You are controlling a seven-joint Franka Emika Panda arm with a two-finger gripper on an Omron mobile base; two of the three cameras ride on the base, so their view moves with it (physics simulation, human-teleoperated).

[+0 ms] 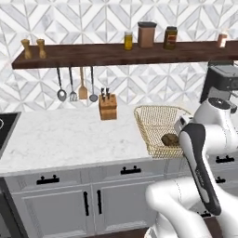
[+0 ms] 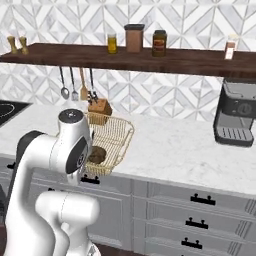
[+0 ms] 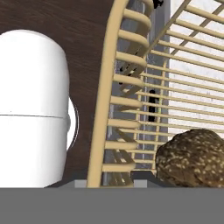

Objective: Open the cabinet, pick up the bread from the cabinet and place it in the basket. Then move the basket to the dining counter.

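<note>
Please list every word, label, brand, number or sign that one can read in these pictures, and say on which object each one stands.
No text can be read in these pictures.
Jars on the shelf: the yellow jar, the brown canister and the dark jar may carry labels, but these are too small and blurred to read.
Coffee machine: no legible brand or marking.
Knife block, basket and bread: no lettering.

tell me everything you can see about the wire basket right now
The basket is pale gold wire mesh, rectangular with flared sides and a thicker rim. It sits upright on the marble worktop at its front edge, right of the knife block. The bread, a dark brown speckled lump, lies inside near the front corner. The hand view looks along the basket's rim from close by, with the bread in front of the wires.
</note>
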